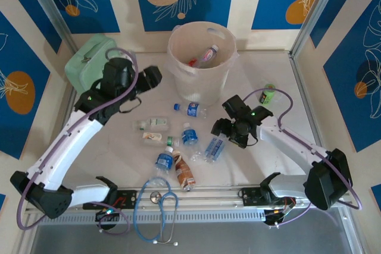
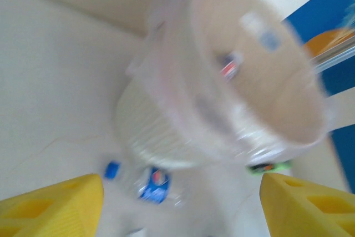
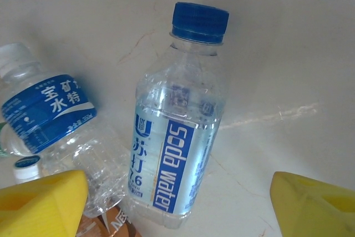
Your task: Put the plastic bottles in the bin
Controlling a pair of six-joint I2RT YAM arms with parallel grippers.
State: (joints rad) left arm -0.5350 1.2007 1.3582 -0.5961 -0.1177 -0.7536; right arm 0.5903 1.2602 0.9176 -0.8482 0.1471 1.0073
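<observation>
The cream ribbed bin (image 1: 178,49) stands at the back centre, with a couple of bottles (image 1: 208,54) inside it. Several plastic bottles lie on the table in front of it: a blue-label one (image 1: 191,110), clear ones (image 1: 156,123), a brown one (image 1: 184,171) and a green one (image 1: 268,94) at the right. My left gripper (image 1: 153,78) hangs open and empty left of the bin (image 2: 166,131), and its view is blurred. My right gripper (image 1: 222,128) is open just above a clear "Soda water" bottle (image 3: 177,131) with a blue cap, its yellow fingers (image 3: 41,201) on either side.
A mint-green pouch (image 1: 89,60) sits at the back left, behind my left arm. A blue-tubed stethoscope (image 1: 158,206) lies at the near edge between the arm bases. Blue patterned walls enclose the table on three sides.
</observation>
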